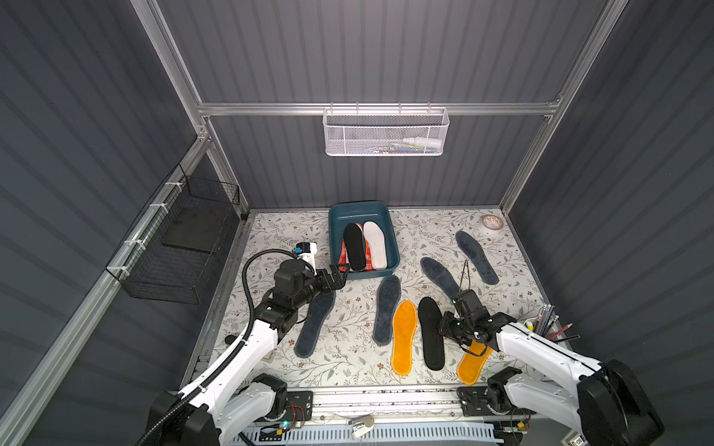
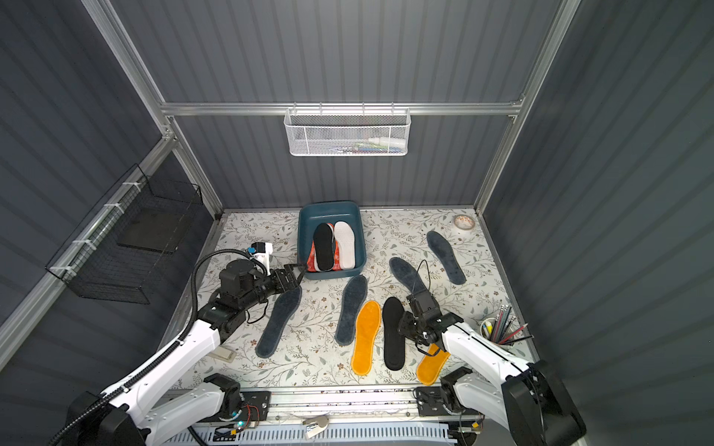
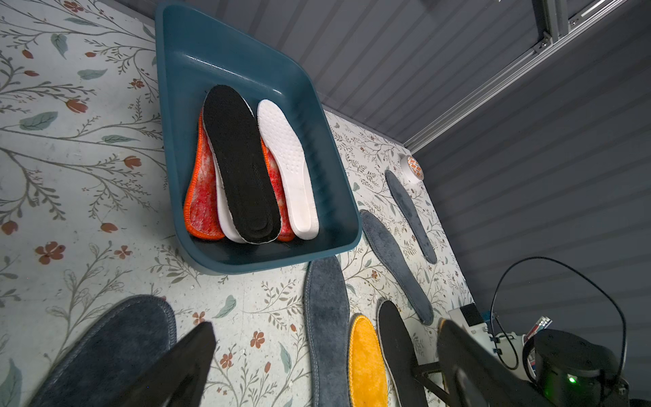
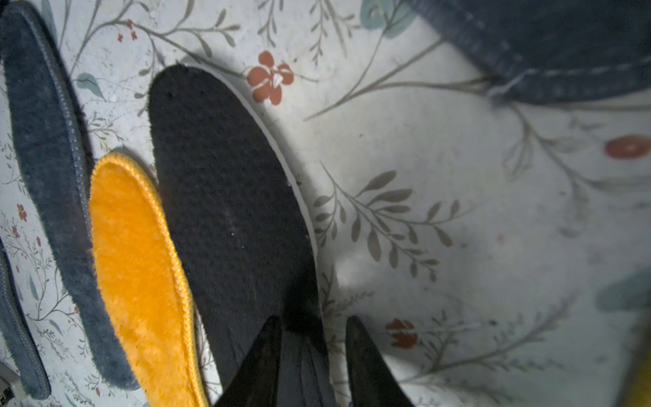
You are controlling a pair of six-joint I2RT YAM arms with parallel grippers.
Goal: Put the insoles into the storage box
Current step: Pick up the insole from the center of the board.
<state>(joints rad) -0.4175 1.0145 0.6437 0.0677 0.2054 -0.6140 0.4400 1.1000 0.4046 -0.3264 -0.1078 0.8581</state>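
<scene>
Right gripper (image 4: 312,320) straddles black insole (image 4: 225,197) edge, hidden in top views.

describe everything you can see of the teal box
The box is a shallow teal tray, plastic by its look, with rounded corners and sloping walls. It sits upright on the floral table near the back wall. Inside, a black insole lies atop a white insole and red-orange insoles, a second white insole beside them. The open left end effector is by its front corner.
</scene>
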